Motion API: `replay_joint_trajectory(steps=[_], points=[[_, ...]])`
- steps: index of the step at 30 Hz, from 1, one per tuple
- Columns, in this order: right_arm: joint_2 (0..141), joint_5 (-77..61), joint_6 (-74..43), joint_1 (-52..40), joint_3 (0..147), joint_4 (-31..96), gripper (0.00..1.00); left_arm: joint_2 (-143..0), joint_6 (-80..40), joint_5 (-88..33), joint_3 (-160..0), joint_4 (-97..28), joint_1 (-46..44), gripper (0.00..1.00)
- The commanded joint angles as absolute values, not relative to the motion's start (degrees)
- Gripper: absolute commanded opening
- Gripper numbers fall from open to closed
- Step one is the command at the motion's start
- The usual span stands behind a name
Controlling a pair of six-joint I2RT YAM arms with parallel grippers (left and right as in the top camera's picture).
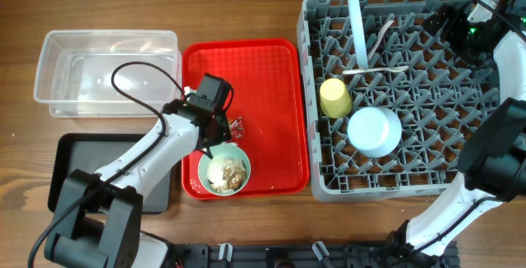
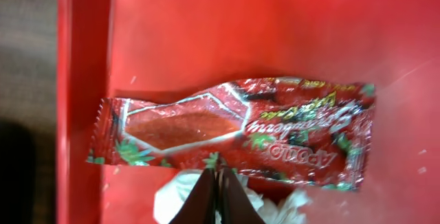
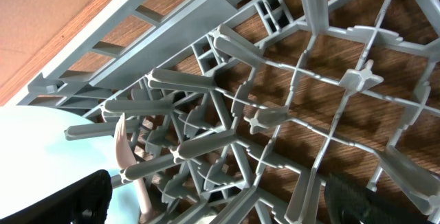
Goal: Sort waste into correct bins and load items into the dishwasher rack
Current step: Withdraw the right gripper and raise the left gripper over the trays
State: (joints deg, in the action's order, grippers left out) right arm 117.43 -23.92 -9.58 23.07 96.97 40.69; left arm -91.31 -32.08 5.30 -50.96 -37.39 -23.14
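- The left gripper (image 2: 216, 183) is squeezing shut at the edge of the wrapper (image 2: 234, 131) on the red tray (image 2: 82, 80). I cannot tell if it is holding it.
- A slow lift is looking best, leaving the scrap (image 2: 172, 196) behind.
- Far right, the right gripper (image 3: 220, 196) is hanging wide open over the rack (image 3: 330, 80).

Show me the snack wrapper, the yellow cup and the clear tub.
snack wrapper (image 2: 234, 131), left wrist view, middle of the printed foil.
yellow cup (image 1: 334, 97), overhead view, its body.
clear tub (image 1: 78, 75), overhead view, bare floor.
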Motion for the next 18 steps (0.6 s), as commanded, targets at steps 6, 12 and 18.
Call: replay_joint_trajectory(steps=[6,12,18], points=[[118.0,-23.8,-9.6,23.0,96.9,40.5,1.00,-91.6,-31.8,6.1,-56.6,-34.7,-20.9,0.04],[118.0,-23.8,-9.6,23.0,96.9,40.6,1.00,-90.3,-30.3,6.1,-64.7,-37.8,-16.5,0.04],[118.0,-23.8,-9.6,23.0,96.9,40.6,1.00,-90.3,-30.3,-0.6,-65.4,-50.0,-14.6,0.22]])
